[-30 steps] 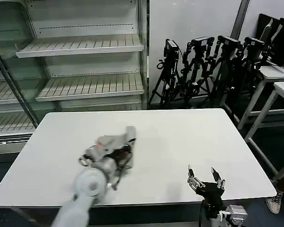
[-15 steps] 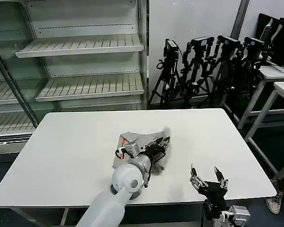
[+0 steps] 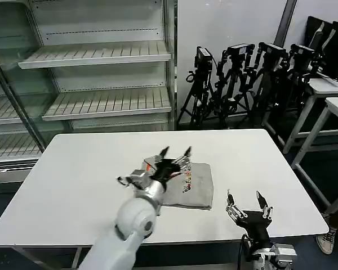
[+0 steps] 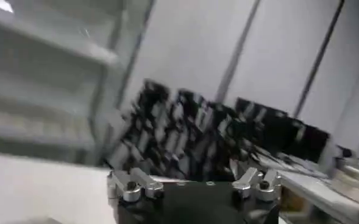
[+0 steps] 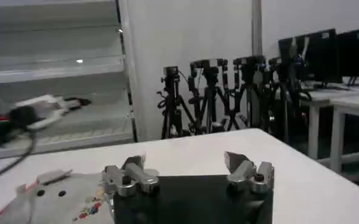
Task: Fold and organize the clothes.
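From the head view I see the T-shirt (image 3: 186,183) lying folded into a rough rectangle on the white worktop (image 3: 73,169), print side up, with the small multicoloured print showing near its middle and an orange neck label at its far left corner. My left end effector (image 3: 175,152) sits raised over the shirt's far edge, its two fingers spread apart and pointing away from me, nothing between them. The shirt lies just under and on the near side of it. My right end effector (image 3: 248,199) is parked near the worktop's near edge, well apart from the shirt, which lies to its left. Its fingers stand open and empty.

The left wrist view is smeared. I can make out the left end effector (image 4: 194,181) with its two finger bases set wide apart, and beyond them a row of dark tripods (image 4: 185,143) against a pale wall. I think a strip of worktop shows beneath, but I cannot be sure, and only a bit of the shirt is in this view.

The right wrist view gives what the left one barely shows: the shirt (image 5: 57,198) lies flat on the worktop (image 5: 313,182) off to one side of the right end effector (image 5: 188,173), its coloured print and two dark dots visible. The fingers are apart with bare worktop between them. Beyond stand the tripods (image 5: 216,97) and the shelf unit (image 5: 51,67).
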Controlling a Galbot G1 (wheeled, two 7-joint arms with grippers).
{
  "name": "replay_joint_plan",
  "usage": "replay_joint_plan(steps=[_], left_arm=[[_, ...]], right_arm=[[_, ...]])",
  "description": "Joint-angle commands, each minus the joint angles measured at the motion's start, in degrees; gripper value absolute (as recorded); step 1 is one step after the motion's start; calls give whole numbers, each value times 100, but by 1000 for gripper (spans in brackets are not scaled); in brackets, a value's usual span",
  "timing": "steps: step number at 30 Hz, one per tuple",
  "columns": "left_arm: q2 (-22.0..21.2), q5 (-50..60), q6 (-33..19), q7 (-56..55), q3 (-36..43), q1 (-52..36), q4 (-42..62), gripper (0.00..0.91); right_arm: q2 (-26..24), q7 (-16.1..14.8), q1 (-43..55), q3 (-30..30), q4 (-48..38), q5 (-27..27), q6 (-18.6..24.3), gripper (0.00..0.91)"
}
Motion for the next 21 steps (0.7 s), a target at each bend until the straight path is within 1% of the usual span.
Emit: replay_joint_plan(steps=[1, 4, 6, 10, 12, 21], left_arm=[[909, 1918, -790, 436, -1934, 2550, -1522, 907], [920, 2118, -963, 442, -2088, 3164, -1725, 907], [842, 2290, -1053, 497, -2218, 3459, -1780, 907], [651, 2491, -1094, 519, -2347, 3611, -1859, 907], [575, 2677, -1142, 530, -2336, 3655, -1920, 907], [390, 3037, -1160, 473, -2256, 3705, -1950, 907]], right_arm=[[16, -112, 186, -134, -216, -565, 217, 907], [27, -125, 271, -194, -268, -628, 248, 907], [32, -124, 339, -230, -306, -632, 273, 907], [40, -112, 394, -269, -331, -638, 324, 907], [52, -23, 390, -297, -275, -650, 314, 907], [-16, 8, 370, -263, -289, -674, 349, 907]])
